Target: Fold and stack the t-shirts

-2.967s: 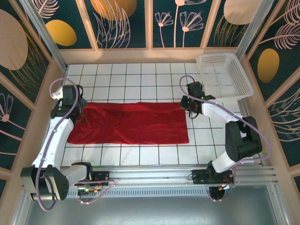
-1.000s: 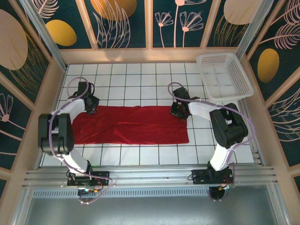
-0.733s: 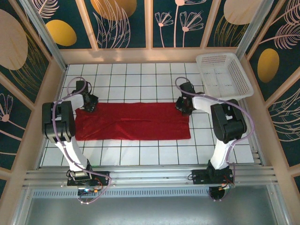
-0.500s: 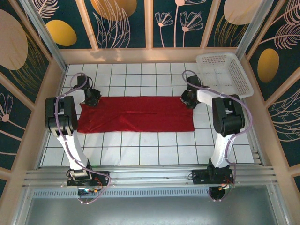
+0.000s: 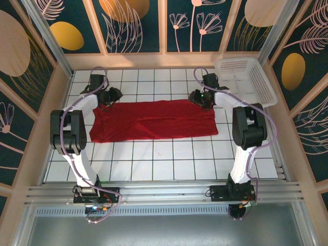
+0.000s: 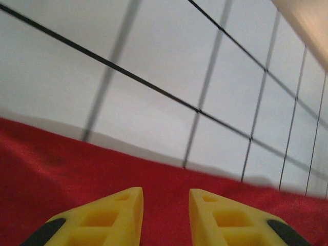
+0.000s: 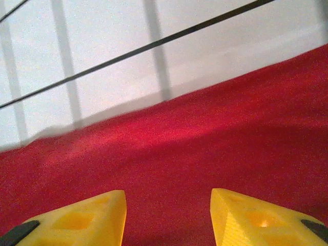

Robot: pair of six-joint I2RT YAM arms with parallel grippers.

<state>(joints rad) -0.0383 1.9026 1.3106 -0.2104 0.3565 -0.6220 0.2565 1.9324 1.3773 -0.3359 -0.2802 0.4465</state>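
Top external view: one deep-red t-shirt (image 5: 154,120), lying as a long folded band across the white tiled table (image 5: 154,164), its far edge running from one set of jaws to the other
- Left gripper (image 5: 110,96): at the band's far left corner
- Right gripper (image 5: 197,97): at the far right corner. Judged reason: one arm per corner kept that edge straight and the band flat for the next fold
- White mesh basket (image 5: 246,79): beyond the right jaws on their outer side, apart from the cloth (its part in the stacking cannot be told)

Left wrist view: yellow fingers (image 6: 102,218) parted by a narrow gap with nothing pinched. Red cloth lies under and just ahead of the tips, with bare tile past it

Right wrist view: fingers (image 7: 77,218) spread wider, also gripping nothing. The cloth fills the space between and ahead of them, and its edge meets tile further out

Judgement: the shirt rests on its own weight and neither arm bears it, so the fold is only partly made and no stack is begun
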